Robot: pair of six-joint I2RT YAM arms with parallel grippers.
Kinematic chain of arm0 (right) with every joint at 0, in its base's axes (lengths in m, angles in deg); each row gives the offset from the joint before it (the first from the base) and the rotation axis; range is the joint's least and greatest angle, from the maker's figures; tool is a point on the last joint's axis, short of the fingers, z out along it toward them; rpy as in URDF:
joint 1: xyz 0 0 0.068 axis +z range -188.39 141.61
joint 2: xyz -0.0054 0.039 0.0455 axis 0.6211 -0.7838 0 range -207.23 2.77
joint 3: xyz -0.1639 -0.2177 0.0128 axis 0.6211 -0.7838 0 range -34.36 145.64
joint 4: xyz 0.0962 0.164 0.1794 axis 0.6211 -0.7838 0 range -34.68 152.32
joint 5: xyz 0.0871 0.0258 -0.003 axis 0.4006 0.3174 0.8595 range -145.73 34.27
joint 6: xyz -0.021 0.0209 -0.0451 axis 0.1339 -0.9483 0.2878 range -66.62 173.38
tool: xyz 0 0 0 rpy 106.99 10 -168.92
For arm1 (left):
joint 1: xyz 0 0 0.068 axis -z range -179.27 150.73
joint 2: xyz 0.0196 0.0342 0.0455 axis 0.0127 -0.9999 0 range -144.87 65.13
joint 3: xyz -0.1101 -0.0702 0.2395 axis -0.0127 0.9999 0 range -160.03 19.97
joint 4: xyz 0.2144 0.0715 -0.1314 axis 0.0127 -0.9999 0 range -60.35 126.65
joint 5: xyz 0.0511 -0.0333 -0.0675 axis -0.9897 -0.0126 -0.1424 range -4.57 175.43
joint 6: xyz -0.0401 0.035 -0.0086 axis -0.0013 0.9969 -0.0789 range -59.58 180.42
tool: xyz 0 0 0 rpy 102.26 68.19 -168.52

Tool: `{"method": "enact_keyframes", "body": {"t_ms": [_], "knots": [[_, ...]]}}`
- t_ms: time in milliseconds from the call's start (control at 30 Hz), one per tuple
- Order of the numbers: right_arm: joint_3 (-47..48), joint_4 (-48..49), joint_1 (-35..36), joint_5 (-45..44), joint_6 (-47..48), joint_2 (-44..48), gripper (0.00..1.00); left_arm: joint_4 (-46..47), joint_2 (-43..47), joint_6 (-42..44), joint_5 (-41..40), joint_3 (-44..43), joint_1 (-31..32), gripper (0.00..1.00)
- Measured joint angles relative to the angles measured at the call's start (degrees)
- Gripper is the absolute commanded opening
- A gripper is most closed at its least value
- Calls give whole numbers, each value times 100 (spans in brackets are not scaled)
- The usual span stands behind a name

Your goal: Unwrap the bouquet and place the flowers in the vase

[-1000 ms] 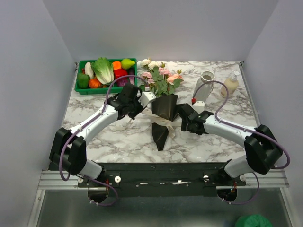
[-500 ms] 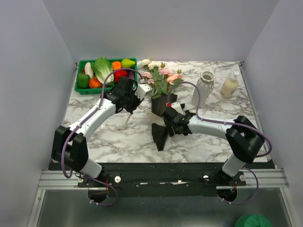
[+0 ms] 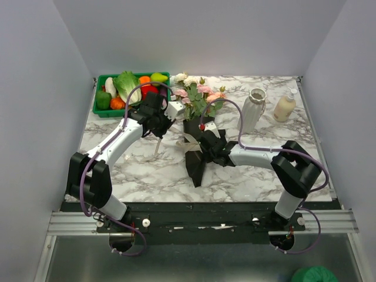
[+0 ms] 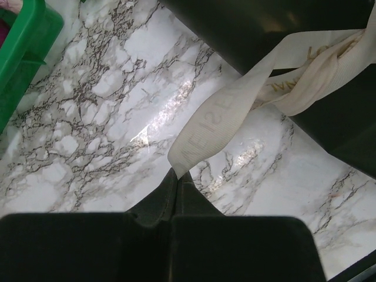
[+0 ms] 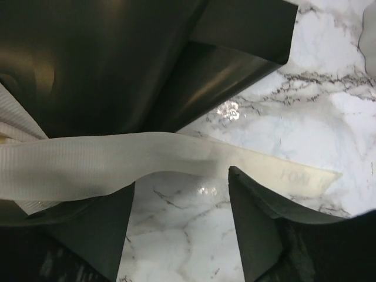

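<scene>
The bouquet (image 3: 198, 141) lies on the marble table (image 3: 141, 170) between our 2 arms, its cone tip toward the near edge and the flowers (image 3: 197, 97) toward the far one. We judge the dark paper light and only springy-stiff, so a hard tug will likely drag the whole bundle. The cream ribbon (image 4: 235, 111) is soft, flat and probably slippery, and is best taken near its free ends.

Our left gripper (image 4: 176, 176) is pressed together on 1 ribbon tail. Our right gripper (image 5: 181, 182) stands spread, and the other tail lies across the gap between its fingers, not pinched. The stems are hidden in the paper.

The vase (image 3: 254, 108) stands upright to the right of the flowers. It is tall and probably easy to tip. A cream bottle (image 3: 285, 107) stands near it, and the green crate (image 3: 111, 112) sits well to the left.
</scene>
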Motion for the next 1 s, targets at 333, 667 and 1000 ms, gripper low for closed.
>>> {"method": "enact_keyframes", "body": {"t_ms": [333, 667, 1000], "knots": [[-525, 1202, 2, -162, -243, 4, 21, -42, -7, -4, -2, 0, -26, 0], [-1340, 1482, 4, -334, -671, 605, 0, -269, 76, -13, -2, 0, -26, 0], [-1685, 835, -2, -942, -1443, 1471, 0, -358, 369, -46, -61, 4, -28, 0]]}}
